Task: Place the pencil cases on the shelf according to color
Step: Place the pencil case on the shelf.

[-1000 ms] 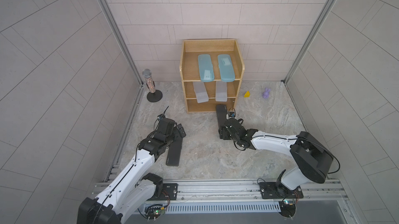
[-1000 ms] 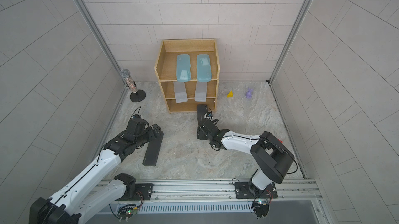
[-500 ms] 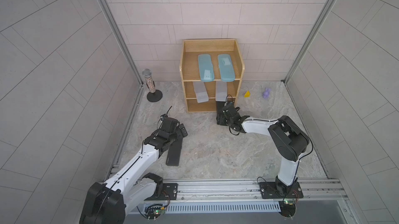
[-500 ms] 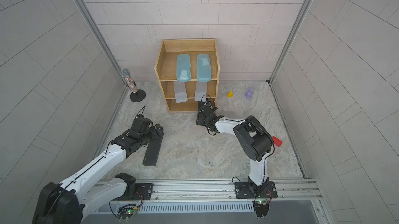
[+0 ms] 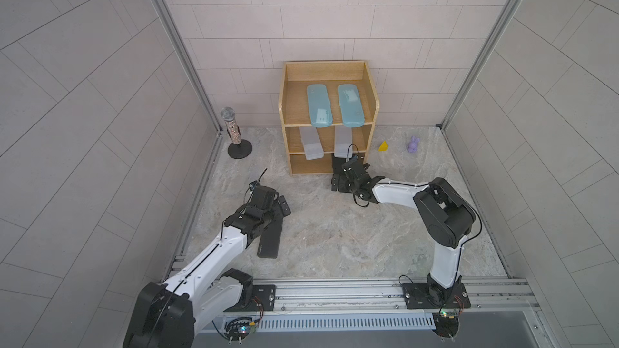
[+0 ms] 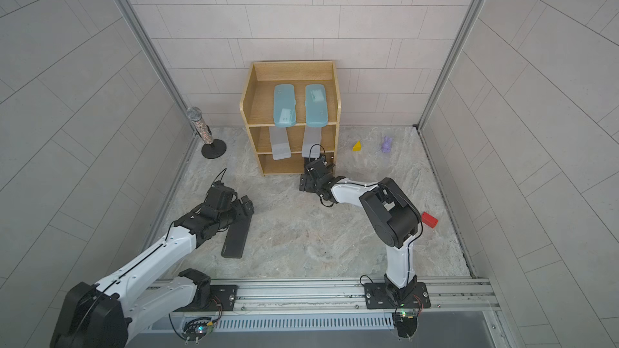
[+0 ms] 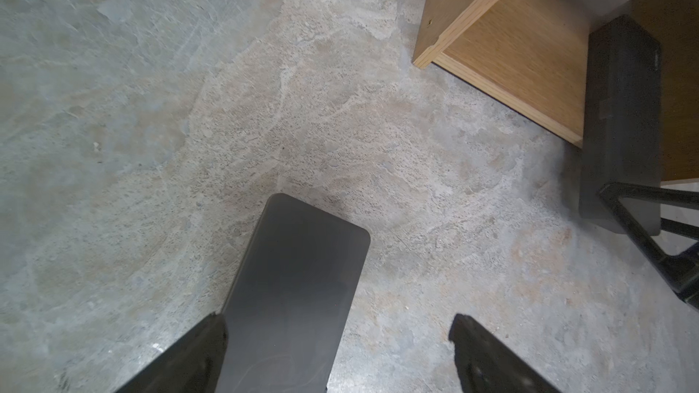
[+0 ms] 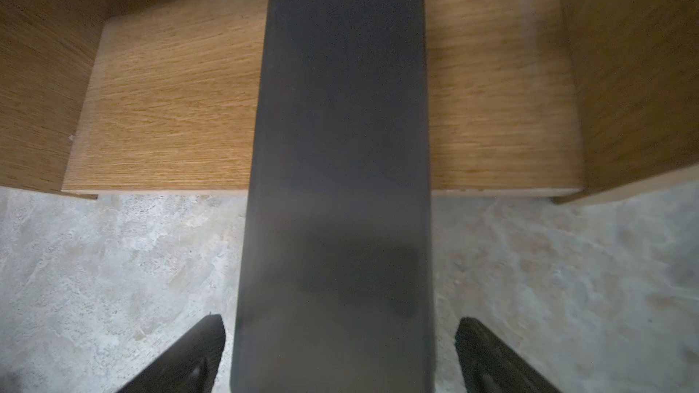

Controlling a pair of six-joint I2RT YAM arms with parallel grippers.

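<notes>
Black pencil case [image 8: 340, 126]: partly inside the shelf [image 8: 170, 107] bottom tier, near end overhanging the counter [image 8: 113, 277]; right jaws released, straddling it. Step judged: shelving the black pair. Second black pencil case [image 7: 299, 277]: on counter between spread left jaws, ungripped. Next likely: clench, lift, slide alongside.

shelf [image 5: 283, 111] top: blue pair [image 5: 319, 105] [image 5: 350, 105]; middle: grey pair [image 5: 311, 143] [image 5: 342, 142]; bottom: black case [image 8: 340, 145] half-in; floor: other black case [image 5: 269, 242]
</notes>
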